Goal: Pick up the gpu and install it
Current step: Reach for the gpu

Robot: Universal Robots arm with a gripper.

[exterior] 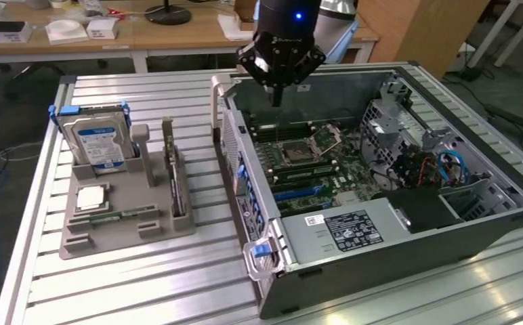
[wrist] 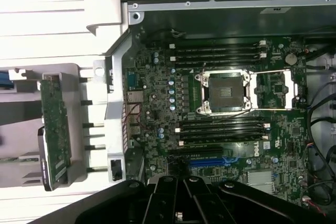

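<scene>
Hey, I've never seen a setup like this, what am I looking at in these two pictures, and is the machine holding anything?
It is a robot arm whose gripper hangs shut and empty over an open computer case. One picture comes from a camera off the arm; the other from its wrist, looking down at the motherboard. Beside the case, on the slatted table, a grey holder keeps a hard drive, a memory stick and the gpu, standing on edge, untouched.
</scene>
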